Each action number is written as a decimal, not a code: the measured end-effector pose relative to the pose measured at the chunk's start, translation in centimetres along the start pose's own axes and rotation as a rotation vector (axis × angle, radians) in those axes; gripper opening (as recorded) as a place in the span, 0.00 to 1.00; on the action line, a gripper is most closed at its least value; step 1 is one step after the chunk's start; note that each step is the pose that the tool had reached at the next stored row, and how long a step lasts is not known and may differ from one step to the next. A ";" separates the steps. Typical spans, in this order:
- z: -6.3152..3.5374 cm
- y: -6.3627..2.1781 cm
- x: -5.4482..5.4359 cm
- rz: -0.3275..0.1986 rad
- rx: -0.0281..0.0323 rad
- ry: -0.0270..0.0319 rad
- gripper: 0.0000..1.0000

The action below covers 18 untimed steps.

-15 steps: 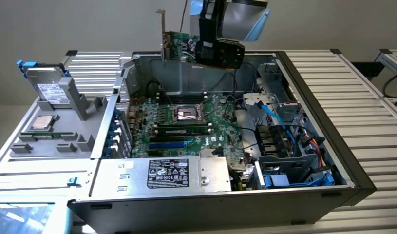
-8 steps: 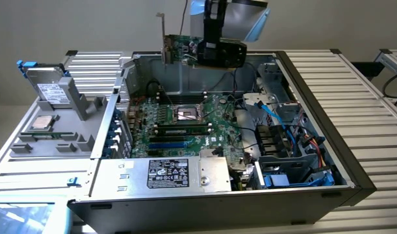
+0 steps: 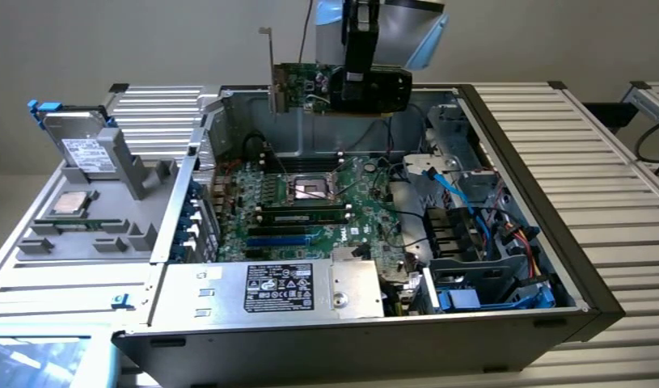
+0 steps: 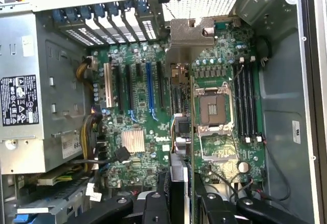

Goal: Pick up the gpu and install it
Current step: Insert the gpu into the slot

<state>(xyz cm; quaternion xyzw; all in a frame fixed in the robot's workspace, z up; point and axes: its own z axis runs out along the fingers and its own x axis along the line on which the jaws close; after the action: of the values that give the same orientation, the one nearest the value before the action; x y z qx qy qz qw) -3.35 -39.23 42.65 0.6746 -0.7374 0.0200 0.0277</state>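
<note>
Nearest you, the power supply [image 3: 267,289], a boxy sheet-metal block with a printed label, sits at the motherboard's near edge. That green, densely studded motherboard [image 3: 307,210] lies flat in the open case [image 3: 340,347]. High over the motherboard's far edge, your end effector [image 3: 358,74] is clamped on the gpu [image 3: 307,87]. The card hangs upright with its silver bracket [image 3: 272,73] vertical, likely so its connector edge faces the slots [image 4: 149,89].

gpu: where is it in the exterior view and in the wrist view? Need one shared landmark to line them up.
Exterior view: gpu held by the tool above the open case, upper centre.
Wrist view: gpu edge-on, in front of the motherboard, beside the CPU socket.
Shared landmark: the CPU socket.
</note>
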 end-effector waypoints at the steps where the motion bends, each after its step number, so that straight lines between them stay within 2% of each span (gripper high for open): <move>1: 0.00 0.00 0.0 0.000 0.0001 0.0000 0.29; 3: 0.00 0.03 0.0 0.000 0.0006 0.0001 0.29; 6: 0.14 0.36 0.0 -0.005 0.0044 -0.0004 0.29; 13: 0.91 1.85 0.1 -0.021 0.0061 -0.0005 0.29; 18: 1.28 3.00 0.2 -0.038 0.0068 -0.0058 0.29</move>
<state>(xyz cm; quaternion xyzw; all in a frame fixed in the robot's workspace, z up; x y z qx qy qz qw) -6.37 -39.23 41.41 0.6886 -0.7245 0.0200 0.0236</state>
